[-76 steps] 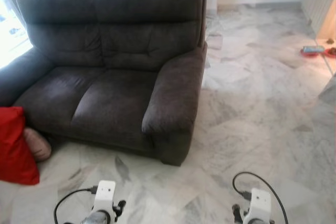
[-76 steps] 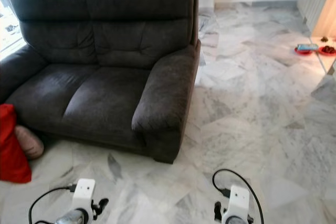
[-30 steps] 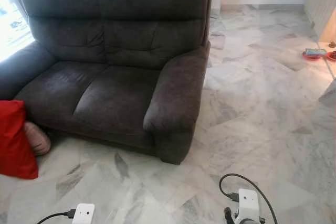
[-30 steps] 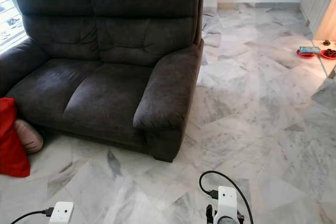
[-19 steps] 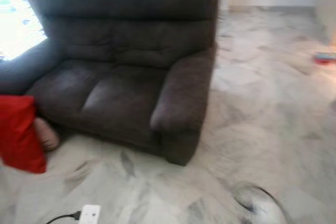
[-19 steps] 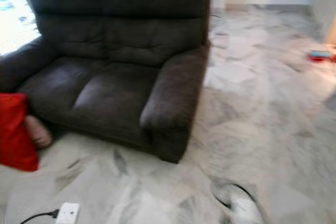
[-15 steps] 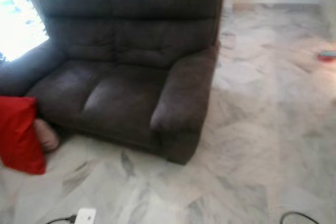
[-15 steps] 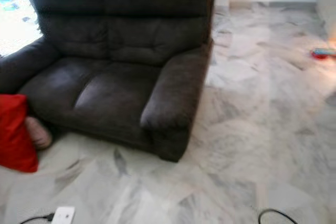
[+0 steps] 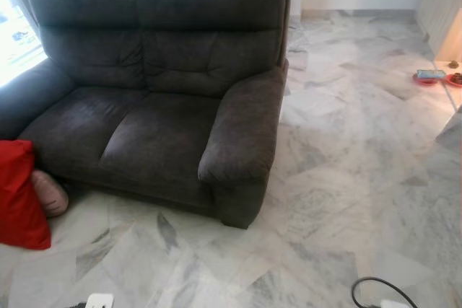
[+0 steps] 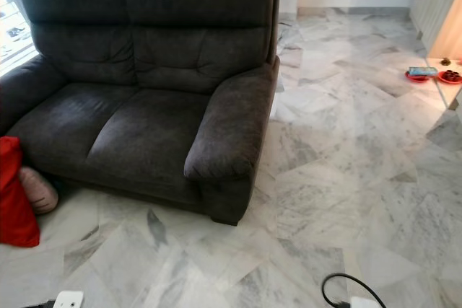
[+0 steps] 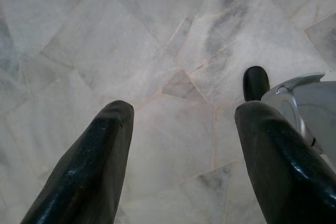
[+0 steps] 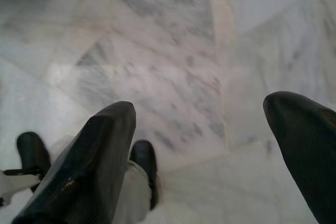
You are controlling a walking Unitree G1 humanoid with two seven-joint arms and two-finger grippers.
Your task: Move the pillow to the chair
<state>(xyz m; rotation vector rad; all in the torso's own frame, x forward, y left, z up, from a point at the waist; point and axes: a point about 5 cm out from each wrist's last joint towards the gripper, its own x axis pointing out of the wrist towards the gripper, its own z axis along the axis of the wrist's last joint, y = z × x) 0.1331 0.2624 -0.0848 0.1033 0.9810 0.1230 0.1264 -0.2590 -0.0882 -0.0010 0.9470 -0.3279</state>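
Observation:
A red pillow (image 9: 20,196) stands on the floor at the far left, leaning by the front corner of the dark grey two-seat sofa (image 9: 159,128). A smaller pinkish cushion (image 9: 49,192) lies between the pillow and the sofa base. Both sofa seats are bare. My left gripper (image 11: 184,111) hangs open over the marble floor with nothing between its fingers. My right gripper (image 12: 202,103) is also open above the floor and holds nothing. Both are well away from the pillow.
Marble floor (image 9: 339,178) stretches wide to the right of the sofa. Red dishes (image 9: 432,76) sit on the floor at the far right by a wall edge. A bright window (image 9: 18,34) lies behind the sofa's left arm. My own foot (image 11: 255,82) shows below the left gripper.
Both wrists have sunk almost out of the bottom of the head views. The camera swayed and blurred while moving, then settled. The pillow and the sofa have stayed put.

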